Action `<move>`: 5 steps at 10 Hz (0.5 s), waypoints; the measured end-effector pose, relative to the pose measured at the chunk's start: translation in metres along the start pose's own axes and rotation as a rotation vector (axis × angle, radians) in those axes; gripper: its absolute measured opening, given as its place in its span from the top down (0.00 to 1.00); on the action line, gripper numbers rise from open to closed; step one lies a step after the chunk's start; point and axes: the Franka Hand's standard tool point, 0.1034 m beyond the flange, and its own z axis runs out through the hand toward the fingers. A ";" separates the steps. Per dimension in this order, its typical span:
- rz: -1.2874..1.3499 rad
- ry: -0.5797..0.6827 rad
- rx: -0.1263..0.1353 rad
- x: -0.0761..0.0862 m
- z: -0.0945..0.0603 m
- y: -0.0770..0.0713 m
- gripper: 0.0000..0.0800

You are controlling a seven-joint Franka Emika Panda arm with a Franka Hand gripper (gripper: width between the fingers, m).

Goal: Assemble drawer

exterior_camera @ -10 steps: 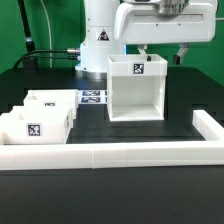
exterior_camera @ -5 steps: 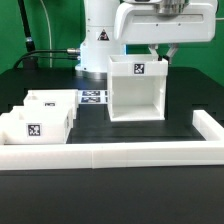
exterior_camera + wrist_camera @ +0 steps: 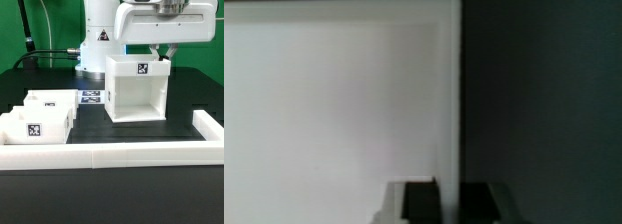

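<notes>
White casing (image 3: 137,92): one large boxy shell. It stands upright near the middle of the black table (image 3: 150,132), its open face turned toward the exterior camera. One black-and-white tag (image 3: 142,68) shows on the outer side of its front strip, above the opening. In the wrist view it fills the frame as a pale panel (image 3: 331,100) with a thin straight edge beside dark background.
Small trays: two, both white, close together at the exterior view's left and well apart from the casing. The farther tray (image 3: 48,104) shows one square tag and the nearer tray (image 3: 35,128) two.
Gripper (image 3: 160,54): one, hanging over the casing's top corner on the exterior view's right.
Fingers (image 3: 416,203): two dark fingers in the wrist view, one on each side of the casing's wall edge and pressed close against it, so the gripper (image 3: 448,202) is clamped on that wall.
Marker board (image 3: 93,97): one flat sheet of tags lying on the table behind the trays, just beside the casing.
Border wall (image 3: 120,152): one long low white wall along the table's near side, turning a corner at the exterior view's right.
</notes>
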 end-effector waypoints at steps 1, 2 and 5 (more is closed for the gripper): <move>-0.006 0.000 0.001 0.002 0.000 0.001 0.95; -0.027 0.011 0.004 0.015 -0.001 0.004 0.95; -0.058 0.051 0.014 0.066 -0.005 0.017 0.95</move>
